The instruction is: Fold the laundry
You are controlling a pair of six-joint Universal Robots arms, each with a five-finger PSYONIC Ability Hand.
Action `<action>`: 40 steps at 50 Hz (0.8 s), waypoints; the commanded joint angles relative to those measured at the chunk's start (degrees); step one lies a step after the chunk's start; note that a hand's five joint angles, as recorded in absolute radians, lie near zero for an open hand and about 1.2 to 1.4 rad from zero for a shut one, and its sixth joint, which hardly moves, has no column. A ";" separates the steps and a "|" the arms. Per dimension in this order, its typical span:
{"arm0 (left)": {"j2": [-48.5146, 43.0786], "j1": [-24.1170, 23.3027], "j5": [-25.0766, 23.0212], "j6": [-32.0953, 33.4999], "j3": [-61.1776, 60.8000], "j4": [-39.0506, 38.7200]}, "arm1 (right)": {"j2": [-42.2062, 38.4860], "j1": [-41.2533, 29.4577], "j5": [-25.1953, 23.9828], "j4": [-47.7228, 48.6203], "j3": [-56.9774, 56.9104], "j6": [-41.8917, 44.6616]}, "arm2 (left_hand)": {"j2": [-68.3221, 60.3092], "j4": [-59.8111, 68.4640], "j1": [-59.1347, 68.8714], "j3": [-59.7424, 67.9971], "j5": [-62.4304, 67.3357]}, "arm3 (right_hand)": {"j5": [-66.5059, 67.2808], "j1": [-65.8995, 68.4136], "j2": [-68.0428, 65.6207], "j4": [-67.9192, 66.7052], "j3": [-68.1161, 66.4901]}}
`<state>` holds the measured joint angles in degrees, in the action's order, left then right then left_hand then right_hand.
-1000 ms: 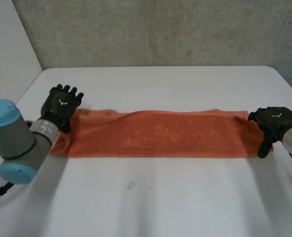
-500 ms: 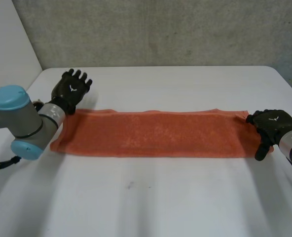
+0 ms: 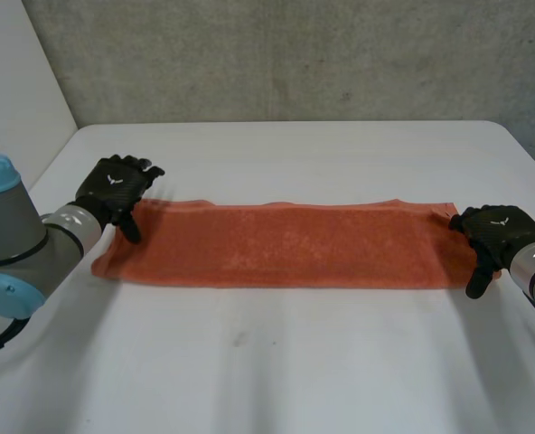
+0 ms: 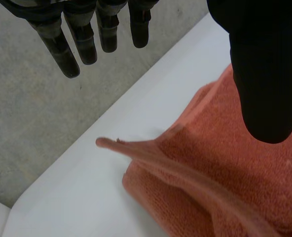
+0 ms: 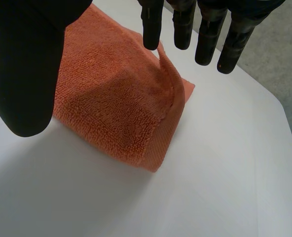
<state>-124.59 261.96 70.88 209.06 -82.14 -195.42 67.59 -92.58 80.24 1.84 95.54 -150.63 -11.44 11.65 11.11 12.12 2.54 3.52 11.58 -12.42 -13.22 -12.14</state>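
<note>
At the far left, the robot's left arm [image 3: 19, 249] is reaching in over the white counter [image 3: 286, 371]. Its left hand [image 3: 114, 187] is hanging at the far left corner of an orange towel [image 3: 286, 244]. In the left wrist view this left hand [image 4: 267, 74] is showing itself open: the fingers [image 4: 67, 54] are stretching out straight past the towel's far edge and the thumb is pointing down over the towel [image 4: 215, 168], with nothing between them. Whether the thumb is touching the cloth I cannot tell. A thin flap of the towel's corner is lying out on the counter [image 4: 72, 197] just beside the folded layers.

The towel is lying flat as a long folded strip, running left to right across the middle of the counter.

At the towel's right end, the right hand [image 3: 492, 231] is resting open. In the right wrist view its right hand [image 5: 22, 64] is holding straight fingers [image 5: 152, 34] above the towel's [image 5: 106, 98] raised top layer, the thumb well apart from them, gripping nothing.
</note>
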 commanded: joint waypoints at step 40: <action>8.31 -1.71 3.04 -1.28 -7.06 -3.57 | 0.17 0.56 -3.51 -0.79 -0.17 -0.37 | 1.22 -1.44 -0.89 -1.90 -2.32 | -3.52 -1.58 2.42 3.22 2.14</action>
<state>-119.23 262.46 73.92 212.32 -86.22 -200.19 67.72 -92.06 78.82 1.49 95.53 -150.96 -11.44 11.65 11.11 12.12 2.55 3.52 11.58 -12.42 -13.22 -12.14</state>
